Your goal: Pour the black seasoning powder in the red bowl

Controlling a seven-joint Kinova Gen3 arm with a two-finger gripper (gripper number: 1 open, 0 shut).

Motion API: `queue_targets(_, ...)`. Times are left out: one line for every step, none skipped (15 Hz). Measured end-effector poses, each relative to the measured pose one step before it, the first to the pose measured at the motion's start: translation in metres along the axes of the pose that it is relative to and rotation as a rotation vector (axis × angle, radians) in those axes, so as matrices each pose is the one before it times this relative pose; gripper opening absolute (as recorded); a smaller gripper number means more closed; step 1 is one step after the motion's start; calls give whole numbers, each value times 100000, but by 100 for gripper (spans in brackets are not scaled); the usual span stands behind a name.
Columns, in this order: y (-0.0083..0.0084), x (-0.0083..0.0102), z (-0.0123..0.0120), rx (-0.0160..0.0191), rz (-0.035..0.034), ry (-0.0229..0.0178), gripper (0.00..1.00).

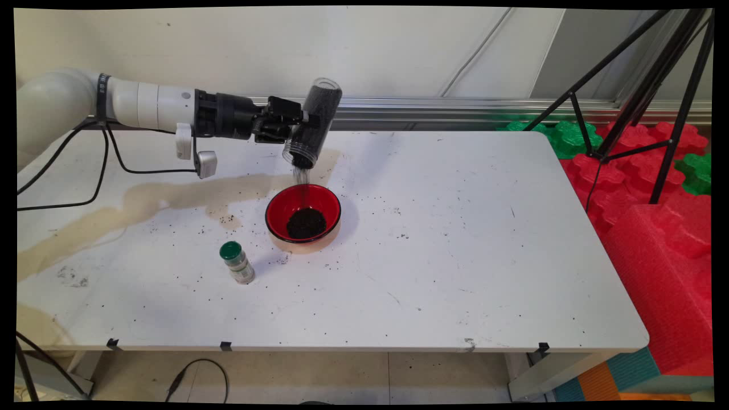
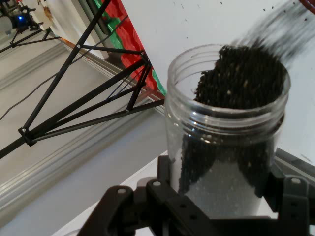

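My gripper (image 1: 303, 122) is shut on a clear plastic jar (image 1: 314, 121) of small black grains, held tipped mouth-down above a red bowl (image 1: 281, 212). A thin stream of grains falls from the jar's mouth into the bowl, where a dark heap (image 1: 306, 222) lies. In the hand view the jar (image 2: 224, 162) fills the middle between my fingers, its open threaded mouth facing up in the view, and grains (image 2: 246, 78) slide out over the rim. A small spice bottle with a green cap (image 1: 237, 262) stands on the table in front and left of the bowl.
The white table (image 1: 455, 239) bears a long tan stain at left and scattered black grains around the bowl. A black tripod (image 1: 643, 97) and red and green foam blocks (image 1: 655, 216) stand off the right end. Black cables hang from the arm at left.
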Motion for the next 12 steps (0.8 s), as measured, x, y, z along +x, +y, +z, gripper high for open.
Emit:
queue_targets(18, 5, -34, -81, -581, -29, 0)
queue_targets(22, 1, -18, -113, -693, -22, 0)
queue_targets(31, 0, -14, -165, -978, 0, 0)
queue_targets(46, -3, -25, -216, -1154, -31, 0)
queue_targets(34, -3, -16, -183, -1024, -18, 0)
queue_targets(32, 5, -32, -214, -1259, 0, 0)
queue_targets(17, -10, -3, -169, -1420, 17, 0)
queue_targets(12, -4, -12, -127, -1228, -5, 0)
queue_targets(-1, -14, -32, -116, -1628, -44, 0)
queue_targets(-26, -26, -26, -61, -2025, -4, 0)
queue_targets(-32, -18, -24, -25, -1789, 23, 0)
queue_targets(-39, -31, -51, -24, -2180, 2, 0)
